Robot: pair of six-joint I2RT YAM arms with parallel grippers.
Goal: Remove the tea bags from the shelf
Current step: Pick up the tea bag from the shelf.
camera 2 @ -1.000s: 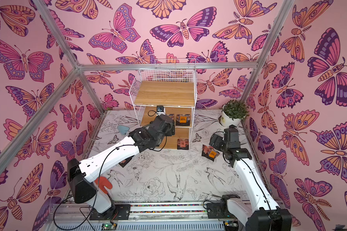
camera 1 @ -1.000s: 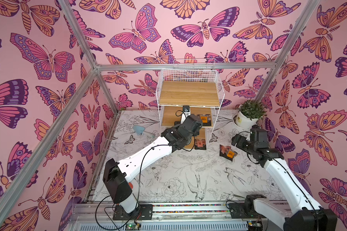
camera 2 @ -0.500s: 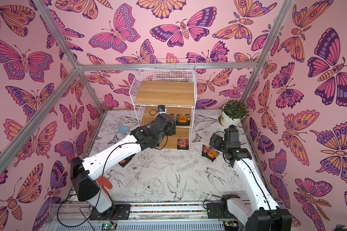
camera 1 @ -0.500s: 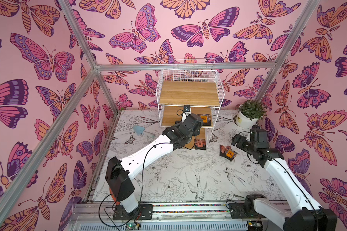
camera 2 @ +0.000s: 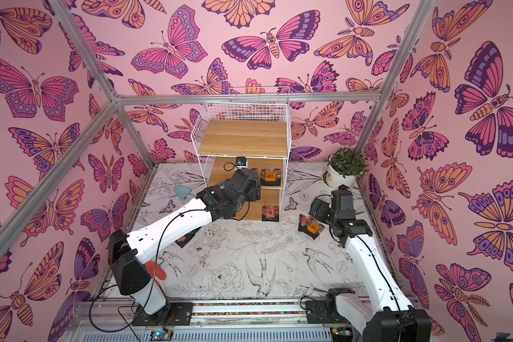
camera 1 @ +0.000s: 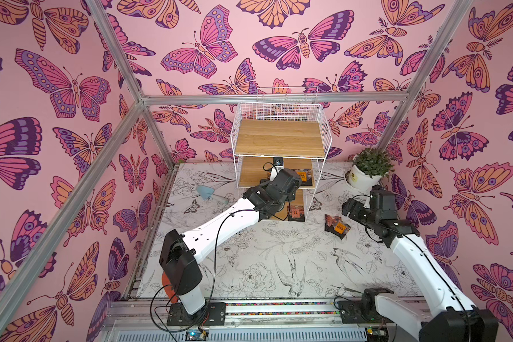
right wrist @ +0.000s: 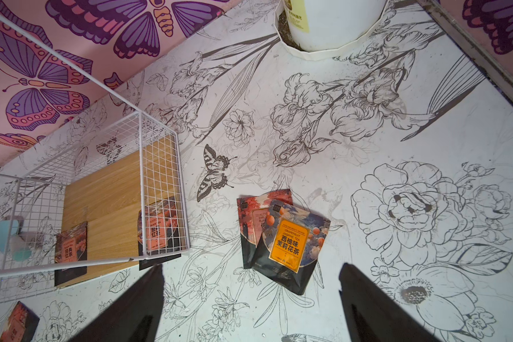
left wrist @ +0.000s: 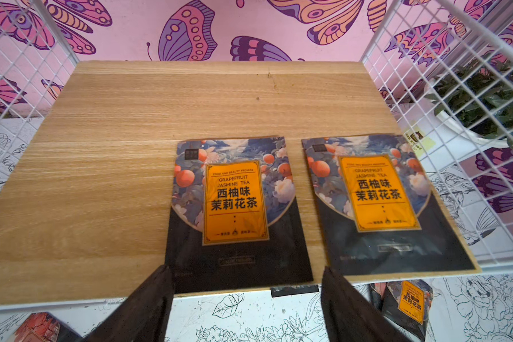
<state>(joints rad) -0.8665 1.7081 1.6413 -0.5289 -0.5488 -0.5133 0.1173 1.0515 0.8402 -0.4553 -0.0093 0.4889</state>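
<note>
Left wrist view: at the shelf (left wrist: 190, 97), my left gripper (left wrist: 245, 268) stands with its jaws spread wide and empty. It faces the front edge of the middle board (left wrist: 86, 165), fingers flanking the near end of a grapefruit jasmine tea sachet (left wrist: 234, 204). A second grapefruit jasmine sachet (left wrist: 379, 195) lies just beside it on the same board, nearer the shelf's wire side.

In the right wrist view, two reddish black tea sachets (right wrist: 70, 251) (right wrist: 157, 228) lie on the shelf's bottom board (right wrist: 107, 207). My right gripper (right wrist: 251, 266), jaws wide apart and holding nothing, hovers over the table (right wrist: 397, 133) on my right arm's side of the shelf. Below it, clear of the shelf, a loose grapefruit sachet (right wrist: 288, 242) overlaps a red sachet (right wrist: 249, 213).

I judge the job partway done, with at least four sachets on the shelf's boards. The step in hand is the pick of the sachet between my left fingers. The next move calls for easing in and closing on its front edge. The packet lies flat on the wood, so the bite must be shallow and must not catch its neighbour.
</note>
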